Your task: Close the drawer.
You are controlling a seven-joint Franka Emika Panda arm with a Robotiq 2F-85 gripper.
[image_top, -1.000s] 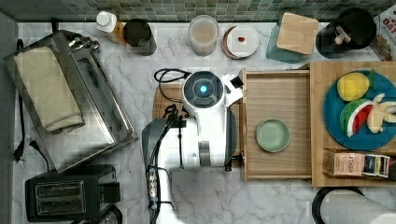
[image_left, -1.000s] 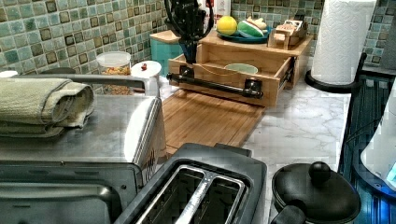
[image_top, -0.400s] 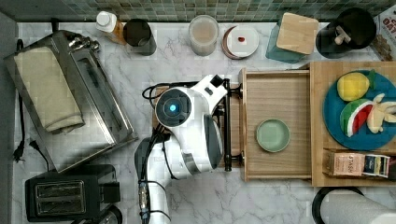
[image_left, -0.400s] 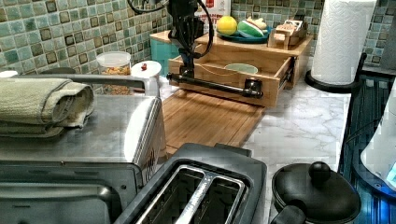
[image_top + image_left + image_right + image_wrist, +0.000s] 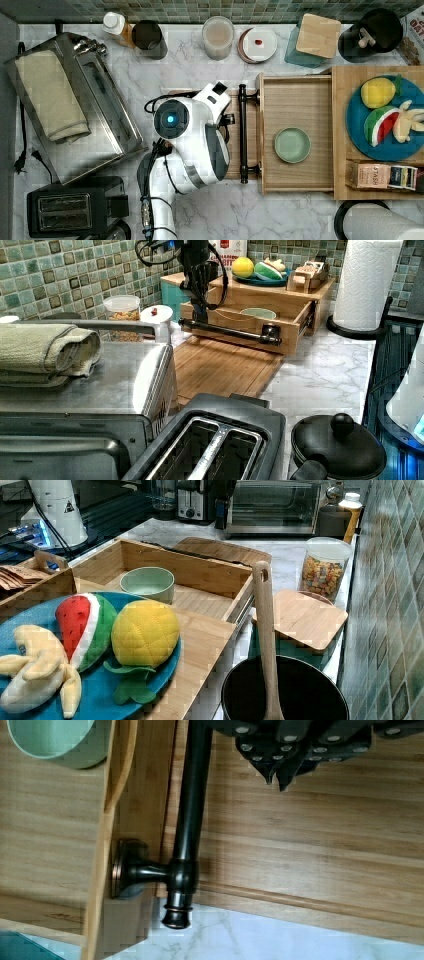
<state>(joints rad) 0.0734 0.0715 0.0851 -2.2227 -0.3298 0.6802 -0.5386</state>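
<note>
The marble desk point(image 5: 210, 85) carries, in the top view, a steel toaster oven point(image 5: 75, 105) at the top view's left and a wooden stand point(image 5: 345, 135) at the top view's right. The drawer point(image 5: 295, 105) stands pulled out of that stand toward the top view's left, holding a green bowl point(image 5: 292, 145). Its black bar handle point(image 5: 243, 132) runs along the front edge, over a cutting board point(image 5: 220, 367) that the left view shows lying flat and bare in front of the drawer. The white arm point(image 5: 195, 140) covers much of that board from above. The right view looks into the drawer from behind the blue plate point(image 5: 95, 690). In the wrist view the pincer point(image 5: 280, 767) hangs just beside the handle, its dark fingertips drawn close together with nothing between them, and one end of the bar reaches past the board's edge over marble.
</note>
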